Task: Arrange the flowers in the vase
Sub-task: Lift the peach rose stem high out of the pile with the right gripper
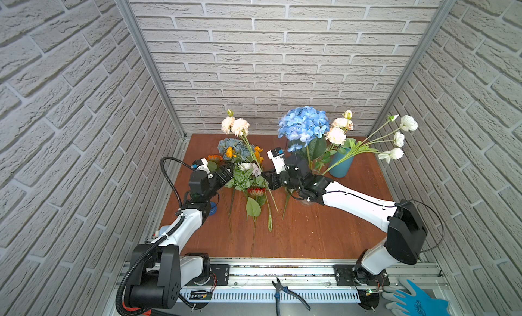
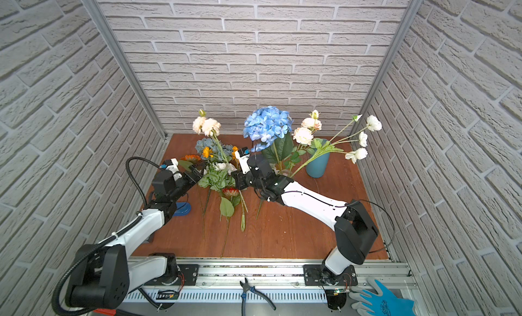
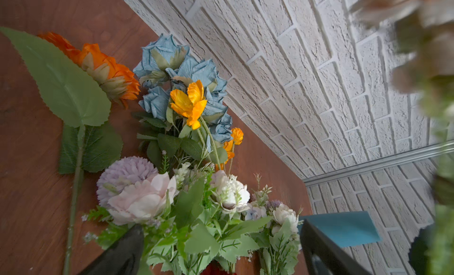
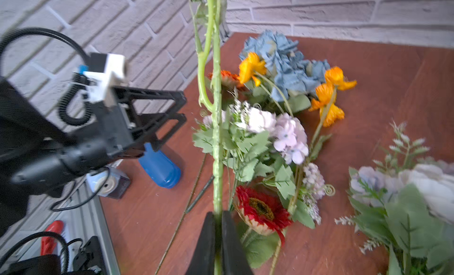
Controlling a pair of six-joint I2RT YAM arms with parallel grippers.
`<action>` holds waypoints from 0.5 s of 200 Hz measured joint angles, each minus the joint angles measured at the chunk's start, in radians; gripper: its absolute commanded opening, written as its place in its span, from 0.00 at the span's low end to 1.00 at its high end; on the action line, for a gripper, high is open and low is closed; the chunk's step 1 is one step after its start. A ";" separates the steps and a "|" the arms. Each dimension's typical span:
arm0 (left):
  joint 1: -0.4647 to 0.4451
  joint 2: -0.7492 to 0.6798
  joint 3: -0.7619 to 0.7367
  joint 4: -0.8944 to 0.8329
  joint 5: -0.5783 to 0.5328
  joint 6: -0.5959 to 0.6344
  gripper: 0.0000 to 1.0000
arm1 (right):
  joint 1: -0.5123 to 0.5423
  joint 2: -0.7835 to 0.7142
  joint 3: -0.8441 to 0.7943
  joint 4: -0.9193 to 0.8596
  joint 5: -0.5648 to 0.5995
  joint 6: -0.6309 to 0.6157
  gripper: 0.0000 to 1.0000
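Currently the right claw is seen clamped on the green stem of a peach rose spray, which is held tilted above the loose flowers laid in a pile on the bench at mid-left. The left claw is spread wide apart, its fingers in the air at the left edge of that pile, with nothing gripped. A blue hydrangea, more peach roses and white blooms are stood upright at the back right, next to a teal vase; which vessel holds them cannot be told.
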 measured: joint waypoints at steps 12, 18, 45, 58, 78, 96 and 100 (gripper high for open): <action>0.000 0.000 -0.002 -0.003 -0.005 -0.007 0.98 | 0.000 -0.020 0.003 0.014 -0.034 -0.023 0.05; 0.000 0.000 -0.002 -0.002 -0.008 -0.008 0.98 | 0.000 -0.025 0.007 0.016 -0.049 -0.032 0.05; -0.002 0.000 -0.002 -0.001 -0.015 -0.022 0.98 | 0.002 -0.026 0.018 0.030 -0.109 -0.058 0.05; -0.007 0.000 -0.002 -0.001 -0.017 -0.024 0.98 | 0.005 -0.026 0.018 0.031 -0.128 -0.069 0.05; -0.014 0.000 -0.002 -0.002 -0.018 -0.023 0.98 | 0.017 -0.025 0.023 0.029 -0.162 -0.090 0.05; -0.021 0.000 0.001 -0.004 -0.018 -0.023 0.98 | 0.035 -0.026 0.040 0.023 -0.179 -0.116 0.05; -0.024 0.000 0.002 -0.005 -0.018 -0.023 0.98 | 0.039 -0.026 0.043 0.023 -0.182 -0.120 0.05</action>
